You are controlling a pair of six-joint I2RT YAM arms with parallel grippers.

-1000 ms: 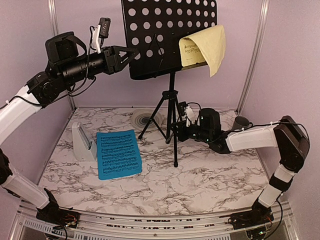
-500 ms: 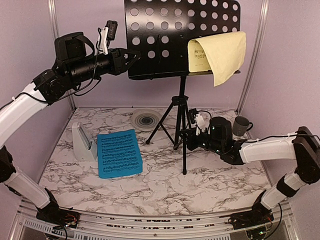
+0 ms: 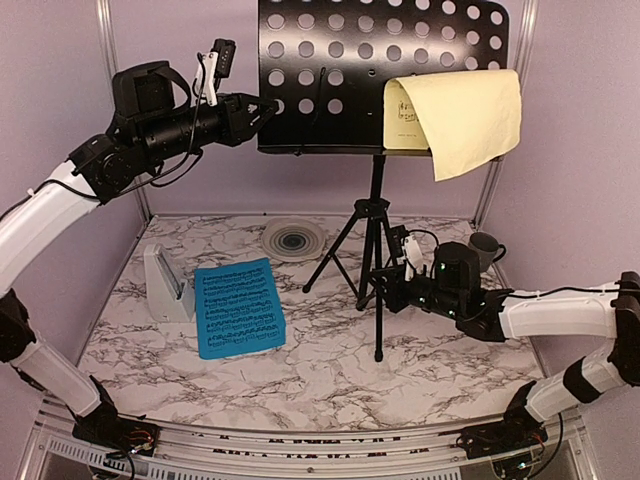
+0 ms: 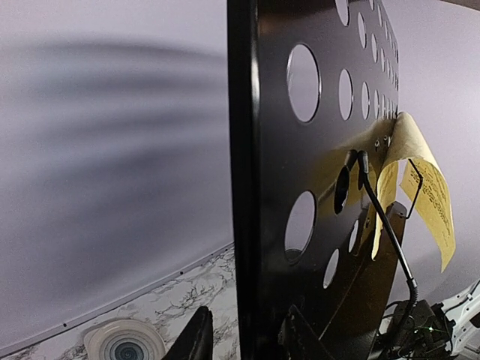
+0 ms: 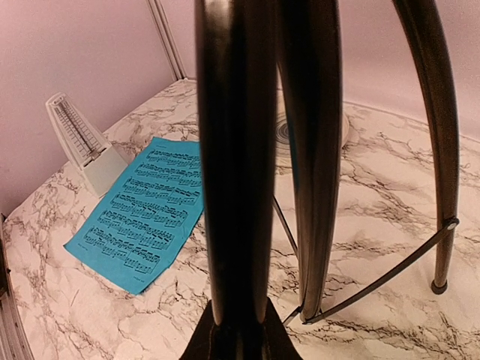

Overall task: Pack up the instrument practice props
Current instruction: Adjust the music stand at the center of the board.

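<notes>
The stand [image 3: 340,135], standing on the table [image 3: 330,390] right of centre, is looking stiff but top-heavy, so the right gripper [image 3: 388,292] is clenching one smooth leg low down, while the left gripper [image 3: 268,106] is straddling the left edge of its desk, tightly or not I cannot tell.

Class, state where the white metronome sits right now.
In the top view, the white metronome stands at the left of the marble table, close beside the left edge of the blue sheet-music page, well away from the music stand.
</notes>
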